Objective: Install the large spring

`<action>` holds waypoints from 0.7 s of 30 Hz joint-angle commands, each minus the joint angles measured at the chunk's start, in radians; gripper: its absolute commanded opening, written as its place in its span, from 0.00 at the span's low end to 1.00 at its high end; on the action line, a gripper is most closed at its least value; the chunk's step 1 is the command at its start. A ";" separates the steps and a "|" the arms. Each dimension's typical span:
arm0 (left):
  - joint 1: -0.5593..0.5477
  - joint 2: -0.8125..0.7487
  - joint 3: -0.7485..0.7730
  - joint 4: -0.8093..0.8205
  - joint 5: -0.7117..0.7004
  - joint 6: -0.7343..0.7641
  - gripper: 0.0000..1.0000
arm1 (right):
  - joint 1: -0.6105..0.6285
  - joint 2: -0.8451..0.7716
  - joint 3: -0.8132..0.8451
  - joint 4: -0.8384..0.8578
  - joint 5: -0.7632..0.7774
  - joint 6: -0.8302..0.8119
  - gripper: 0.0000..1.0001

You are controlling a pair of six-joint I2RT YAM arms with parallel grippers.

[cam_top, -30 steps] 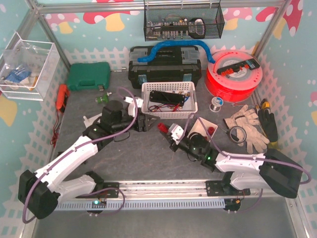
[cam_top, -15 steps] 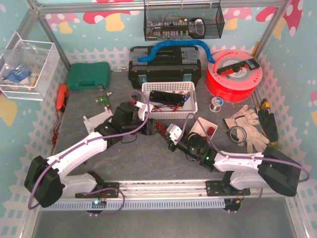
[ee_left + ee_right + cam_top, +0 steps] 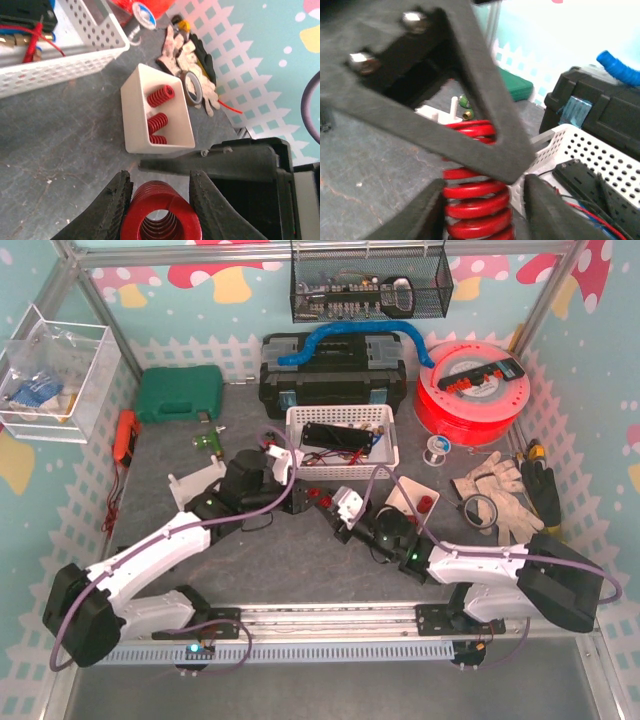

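Near the middle of the bench, just in front of the white perforated plastic basket (image 3: 330, 468), the two arms meet nose to nose over one thing, the large red coil spring (image 3: 165, 195). The left gripper (image 3: 160, 180) has its two black fingers pressed on both sides of the coil, which its camera sees from the open end, so it grips the spring. The right gripper (image 3: 485, 182) is opening around the red coils from the opposite side. Its fingers flank them, and I judge it is the same spring.

Over the spring stands the left gripper's black triangular finger with two bolts (image 3: 470, 95), and the coils pass behind this finger. I think the spring is being handed from the right gripper to the left one.

The small white open box (image 3: 131, 107) with three smaller red springs (image 3: 160, 95) stands just beyond, apart from the work, toward the right edge of the bench.
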 commanded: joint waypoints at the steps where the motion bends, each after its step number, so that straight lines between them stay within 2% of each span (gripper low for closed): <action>1: 0.000 -0.081 -0.006 0.022 -0.057 0.034 0.00 | 0.001 0.010 0.069 -0.053 0.086 0.052 0.50; 5: 0.039 -0.132 0.005 -0.020 -0.148 0.043 0.00 | -0.001 0.001 0.109 -0.150 0.160 0.087 0.79; 8: 0.079 -0.161 0.009 -0.052 -0.240 0.041 0.00 | 0.000 -0.024 0.142 -0.238 0.198 0.121 0.90; 10: 0.100 -0.172 0.020 -0.090 -0.334 0.046 0.00 | -0.001 -0.047 0.194 -0.371 0.240 0.187 0.97; 15: 0.163 -0.174 0.059 -0.195 -0.580 0.067 0.00 | -0.002 -0.100 0.294 -0.630 0.317 0.277 0.99; 21: 0.279 -0.174 0.033 -0.200 -0.799 0.040 0.00 | -0.007 -0.162 0.170 -0.543 0.444 0.296 0.99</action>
